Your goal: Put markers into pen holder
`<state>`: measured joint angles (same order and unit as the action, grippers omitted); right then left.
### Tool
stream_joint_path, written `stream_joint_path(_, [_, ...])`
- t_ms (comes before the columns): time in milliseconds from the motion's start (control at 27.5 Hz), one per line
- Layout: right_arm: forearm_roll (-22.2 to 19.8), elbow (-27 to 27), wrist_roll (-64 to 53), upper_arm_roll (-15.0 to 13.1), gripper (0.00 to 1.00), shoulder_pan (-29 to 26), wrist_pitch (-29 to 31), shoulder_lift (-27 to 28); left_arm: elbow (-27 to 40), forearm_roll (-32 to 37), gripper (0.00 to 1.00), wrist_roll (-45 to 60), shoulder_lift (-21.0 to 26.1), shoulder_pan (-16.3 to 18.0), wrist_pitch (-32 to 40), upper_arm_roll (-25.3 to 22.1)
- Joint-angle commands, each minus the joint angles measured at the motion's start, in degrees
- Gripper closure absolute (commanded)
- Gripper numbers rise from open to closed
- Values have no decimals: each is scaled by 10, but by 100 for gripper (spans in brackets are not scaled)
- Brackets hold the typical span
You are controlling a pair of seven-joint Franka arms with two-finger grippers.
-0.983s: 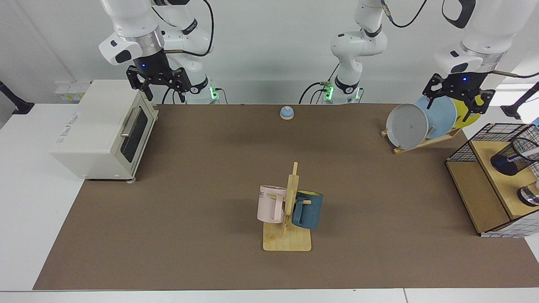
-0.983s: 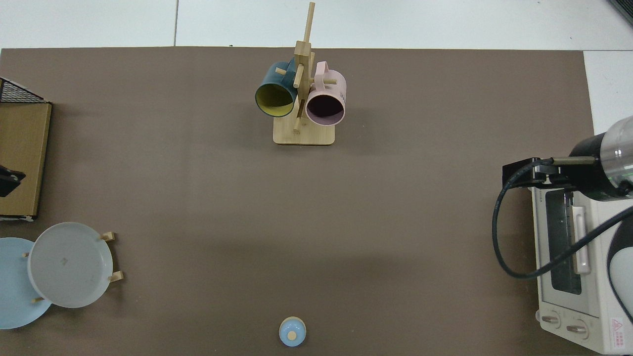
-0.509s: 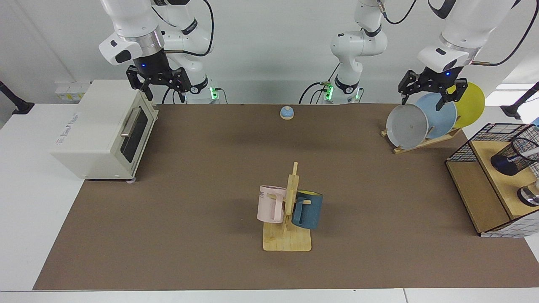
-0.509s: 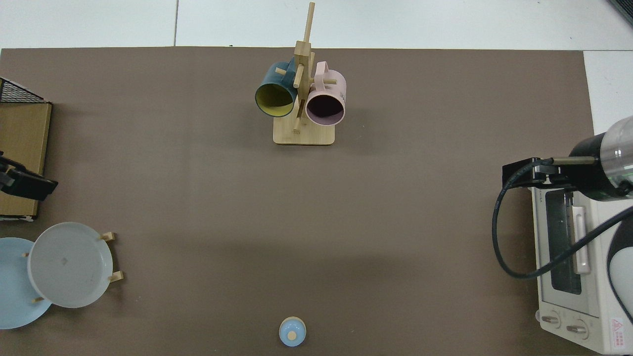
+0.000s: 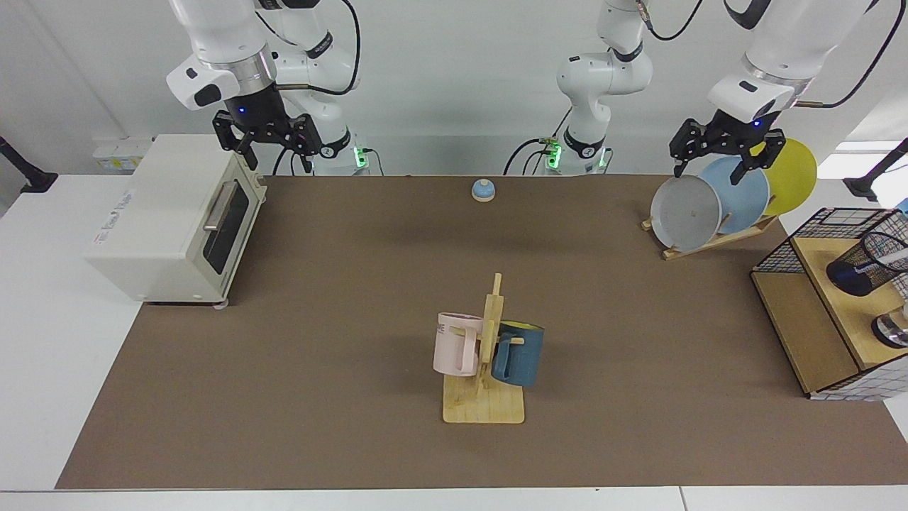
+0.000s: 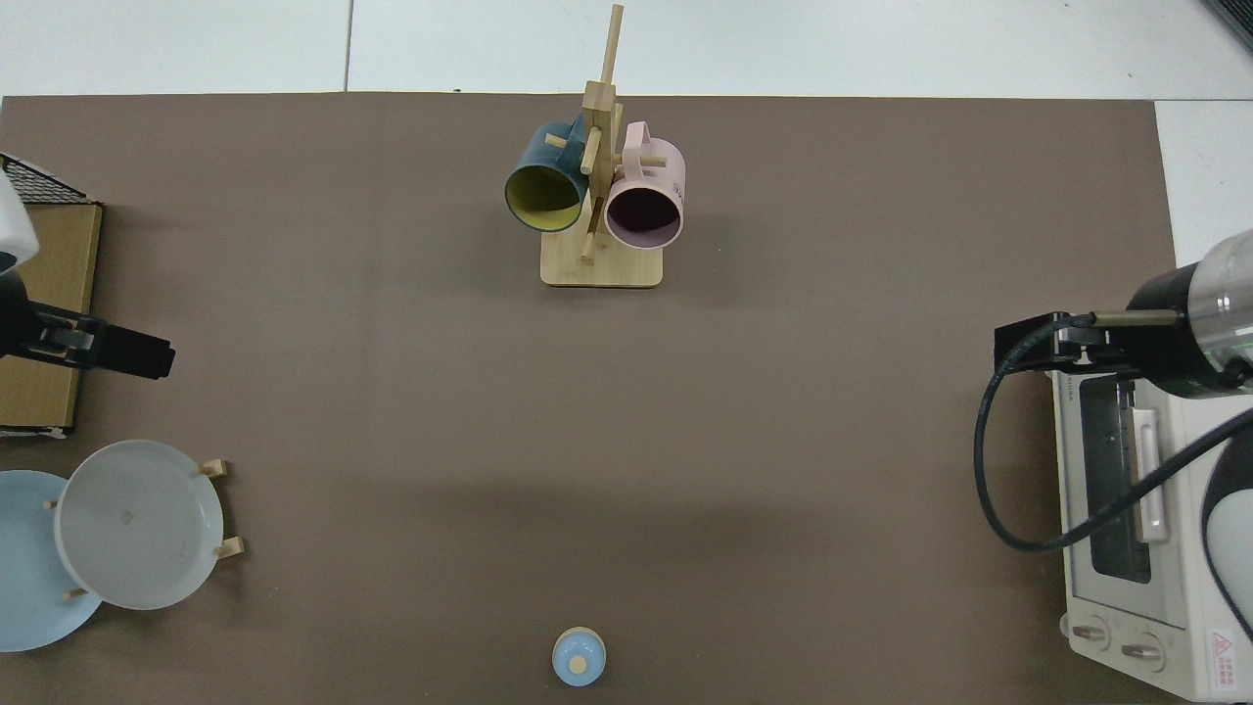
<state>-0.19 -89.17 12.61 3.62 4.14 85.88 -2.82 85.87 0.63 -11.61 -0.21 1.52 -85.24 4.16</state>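
The black wire-mesh pen holder stands on the wooden shelf at the facing view's right edge. A slim white marker leans inside it. My left gripper hangs open and empty above the plates, some way behind the holder and toward the table's middle. In the top view the left gripper juts in from the left edge, and the holder is out of view. My right gripper waits open and empty over the toaster oven; the top view shows the right gripper at the oven's top edge.
A plate rack with grey, blue and yellow plates sits under the left gripper. A wooden mug tree with a pink and a blue mug stands mid-table. A small blue bell is at the back. A shiny round object shares the shelf.
The left arm has turned and moved level a little away from the shelf toward the table's middle, ending above the plate rack. The right arm has not moved.
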Motion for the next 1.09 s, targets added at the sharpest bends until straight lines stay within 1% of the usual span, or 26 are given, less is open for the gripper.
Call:
stream_joint_path(0, [1, 3, 8, 5, 0, -7, 7, 0, 7, -5, 0, 7, -11, -7, 3, -8])
stream_joint_path(328, [1, 3, 8, 5, 0, -7, 7, 1, 6, -6, 0, 4, -12, -16, 4, -15])
stream_joint_path(473, [1, 3, 8, 5, 0, -7, 7, 1, 10, -7, 0, 4, -31, -16, 16, -15])
stream_joint_path(764, [1, 3, 8, 5, 0, -7, 7, 1, 10, -13, 0, 7, -44, -16, 45, -16])
stream_joint_path(1055, [1, 3, 8, 5, 0, -7, 7, 1, 18, -21, 0, 11, -54, -17, 46, -27])
